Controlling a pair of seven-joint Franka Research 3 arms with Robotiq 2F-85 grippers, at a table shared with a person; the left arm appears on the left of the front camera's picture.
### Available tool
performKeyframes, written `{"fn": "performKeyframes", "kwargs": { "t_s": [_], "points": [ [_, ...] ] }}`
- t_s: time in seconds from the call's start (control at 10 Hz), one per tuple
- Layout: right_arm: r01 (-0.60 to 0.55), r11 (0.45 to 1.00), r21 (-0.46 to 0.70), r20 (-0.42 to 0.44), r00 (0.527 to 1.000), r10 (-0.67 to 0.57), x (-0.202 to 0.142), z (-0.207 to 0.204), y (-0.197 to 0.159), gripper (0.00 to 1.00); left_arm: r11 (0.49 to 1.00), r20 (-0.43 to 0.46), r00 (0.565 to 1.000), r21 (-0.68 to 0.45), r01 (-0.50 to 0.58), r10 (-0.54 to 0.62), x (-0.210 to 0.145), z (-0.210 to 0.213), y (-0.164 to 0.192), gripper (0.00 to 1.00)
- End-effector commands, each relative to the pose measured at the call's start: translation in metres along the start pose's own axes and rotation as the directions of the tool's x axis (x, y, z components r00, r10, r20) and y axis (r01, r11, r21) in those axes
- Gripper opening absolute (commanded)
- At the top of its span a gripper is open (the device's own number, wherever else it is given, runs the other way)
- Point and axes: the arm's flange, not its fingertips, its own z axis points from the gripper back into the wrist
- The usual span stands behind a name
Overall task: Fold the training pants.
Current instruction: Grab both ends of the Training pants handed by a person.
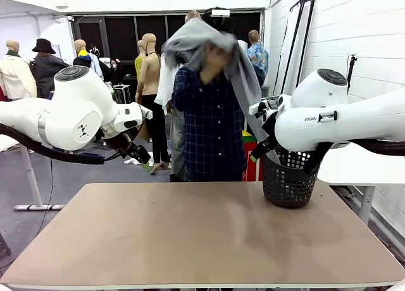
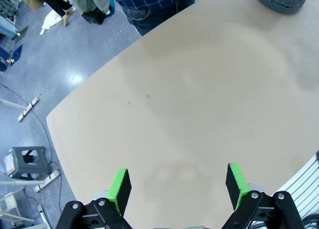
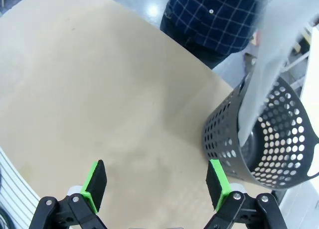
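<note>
Training pants (image 1: 197,41) hang from the person (image 1: 212,126) holding them overhead, one end trailing into the basket (image 3: 224,139) near our right tool (image 3: 157,181), well apart from our left tool (image 2: 177,186), and we see both spread wide above the desk (image 1: 190,234).

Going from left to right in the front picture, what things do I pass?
left arm → person holding up the training pants → black basket

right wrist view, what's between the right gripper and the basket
Nothing lies between the open right gripper and the basket, as the right wrist view shows.
</note>
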Motion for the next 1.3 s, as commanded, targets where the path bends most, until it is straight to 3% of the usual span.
{"fn": "performKeyframes", "kwargs": {
  "t_s": [0.0, 1.2],
  "points": [
    [0.002, 1.000, 0.001, 0.001, 1.000, -0.002, -0.0001, 0.0003, -0.0007, 1.00, 1.000, 0.001, 1.000, -0.001, 0.010, -0.010, 0.0000, 0.0005, 0.0005, 1.00],
    [0.002, 1.000, 0.001, 0.001, 1.000, -0.002, -0.0001, 0.0003, -0.0007, 1.00, 1.000, 0.001, 1.000, -0.001, 0.010, -0.010, 0.0000, 0.0005, 0.0005, 1.00]
  ]
}}
